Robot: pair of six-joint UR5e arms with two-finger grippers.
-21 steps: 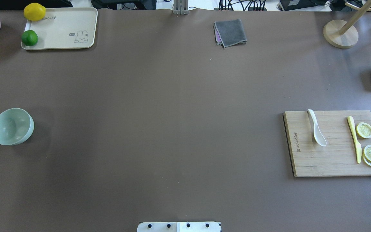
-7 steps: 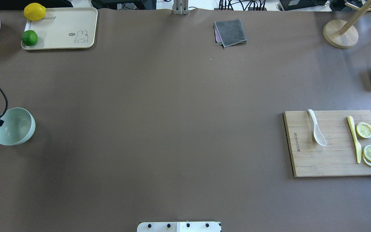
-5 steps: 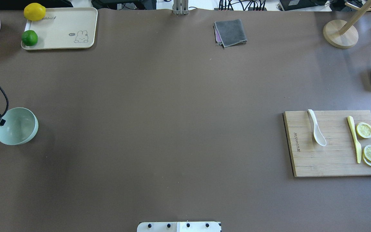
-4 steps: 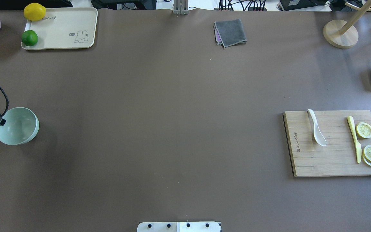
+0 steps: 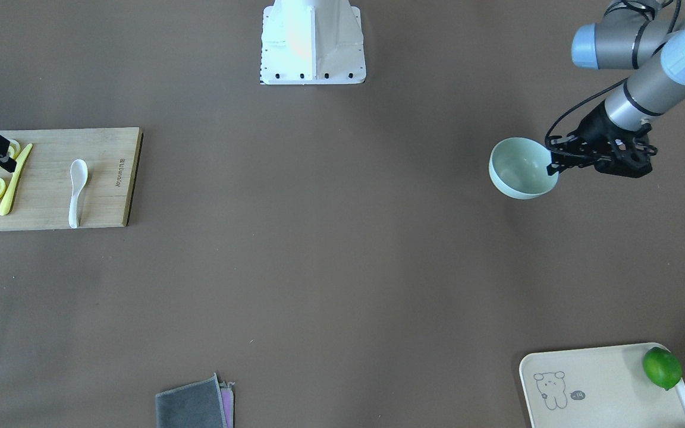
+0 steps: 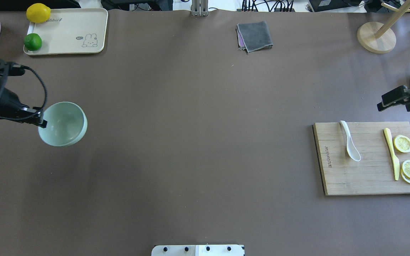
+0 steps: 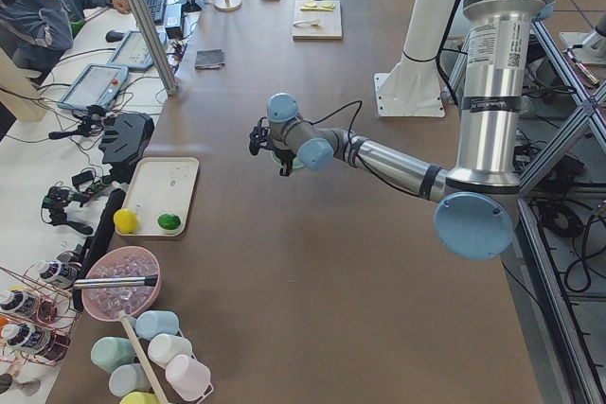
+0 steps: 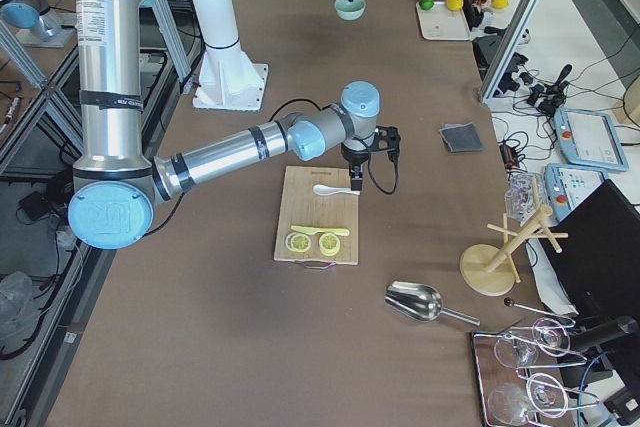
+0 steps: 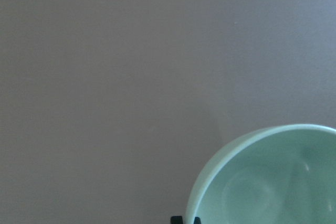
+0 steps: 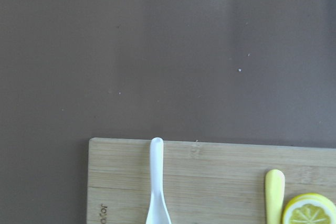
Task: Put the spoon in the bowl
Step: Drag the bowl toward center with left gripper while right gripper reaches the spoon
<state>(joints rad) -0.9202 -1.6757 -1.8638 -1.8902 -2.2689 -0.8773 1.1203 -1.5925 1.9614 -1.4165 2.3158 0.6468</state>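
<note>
Pinching the bowl (image 6: 66, 122) by its rim with the left tool (image 6: 42, 122), and a firm-looking pinch at that: rim caught between the dark fingers, both tips just peeking in at the bottom of the left wrist view. Holding it mouth-up, out beyond the fingertips, away from the arm. Clear of the tabletop (image 6: 198, 142), not resting on it.

Over to the right tool (image 6: 383, 103) now, hanging above the far edge of the cutting board (image 6: 365, 177) and touching nothing. Spread or pressed together? Spread, though only a dark sliver showing from above, no fingers at all in its own wrist view.

And the spoon (image 6: 350, 141): lying flat on the board, down below the right tool and apart from it, handle tip up by the board's far edge, scoop toward the robot. Nowhere near the bowl, a whole tabletop away from the left tool.

Same board, out past the spoon: yellow knife (image 6: 392, 153) lying roughly parallel to it, lemon slices (image 6: 403, 143) just beside the knife.
</note>
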